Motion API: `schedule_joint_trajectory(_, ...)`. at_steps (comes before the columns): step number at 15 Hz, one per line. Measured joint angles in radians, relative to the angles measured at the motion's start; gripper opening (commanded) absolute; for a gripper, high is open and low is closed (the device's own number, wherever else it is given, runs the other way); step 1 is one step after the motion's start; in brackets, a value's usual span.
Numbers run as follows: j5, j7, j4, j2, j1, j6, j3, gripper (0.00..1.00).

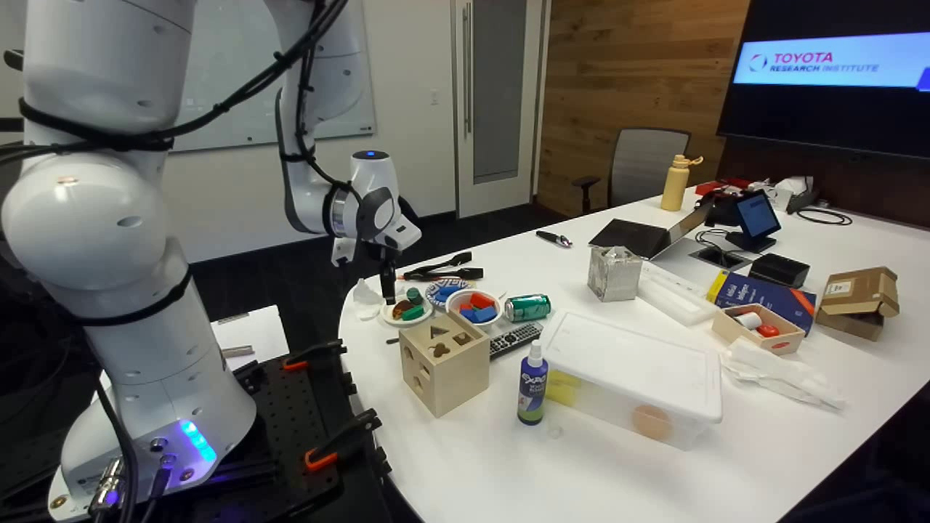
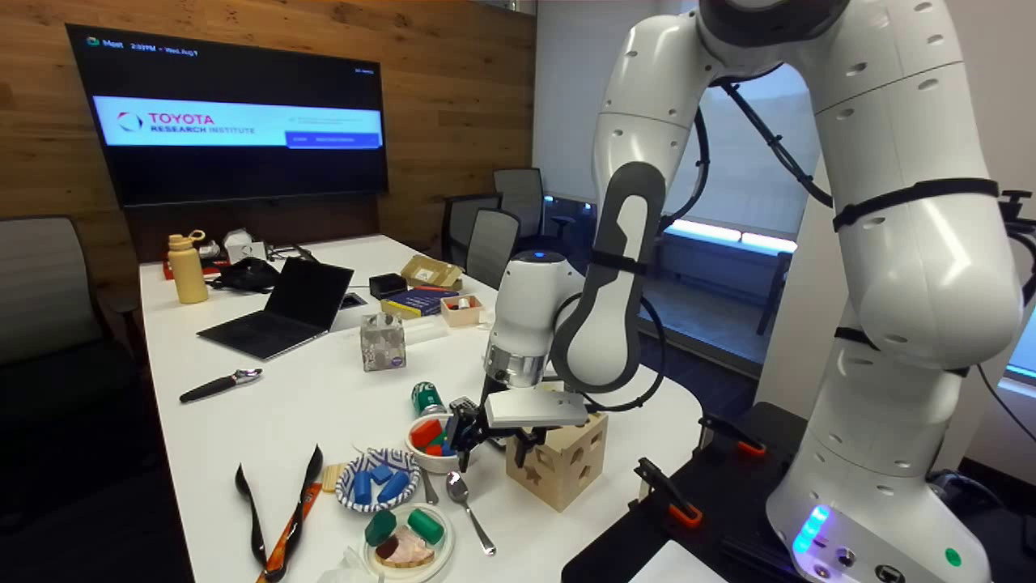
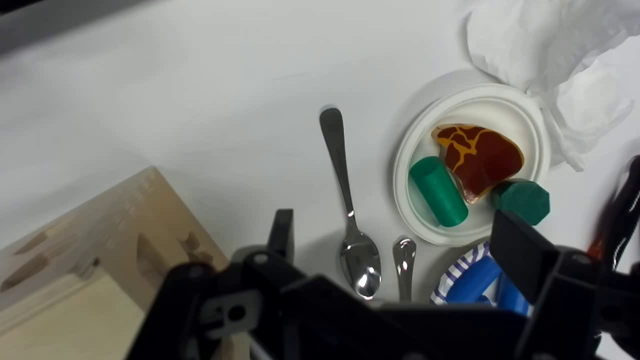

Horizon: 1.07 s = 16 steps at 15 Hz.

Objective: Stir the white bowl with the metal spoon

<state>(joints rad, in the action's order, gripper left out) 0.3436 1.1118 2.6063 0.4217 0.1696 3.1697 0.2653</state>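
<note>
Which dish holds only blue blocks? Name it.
The blue-and-white patterned bowl; the white bowl also has red blocks, and the white plate carries green blocks.

This is an office meeting room: a big wall screen [image 2: 235,121] reads "Meet" and "Toyota Research Institute", grey-backed chairs [image 2: 491,244] stand around a long white worktop [image 1: 523,472], an open laptop [image 2: 303,295] sits on it, and a whiteboard [image 1: 232,62] hangs nearby.

White table [image 2: 299,429] carries spoon [image 3: 348,201], bowl [image 2: 435,464] and, apparently, tissue [image 3: 525,47].
</note>
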Motion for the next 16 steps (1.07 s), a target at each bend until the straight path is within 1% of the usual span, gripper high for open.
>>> schedule_joint_trajectory(2, 0.0, -0.011, -0.034, 0.089, 0.004, 0.064, -0.025, 1.0)
schedule_joint_trajectory(4, 0.0, -0.019, -0.077, 0.174, 0.005, 0.103, -0.036, 1.0)
schedule_joint_trajectory(5, -0.044, -0.063, -0.097, 0.214, 0.005, 0.12, -0.035, 1.0)
schedule_joint_trajectory(7, -0.161, -0.193, -0.137, 0.284, 0.005, 0.14, -0.024, 1.0)
schedule_joint_trajectory(10, -0.28, -0.33, -0.179, 0.357, -0.004, 0.175, -0.006, 1.0)
schedule_joint_trajectory(13, -0.358, -0.426, -0.192, 0.395, -0.025, 0.209, 0.014, 1.0)
schedule_joint_trajectory(16, -0.392, -0.495, -0.201, 0.432, -0.069, 0.234, 0.048, 1.0)
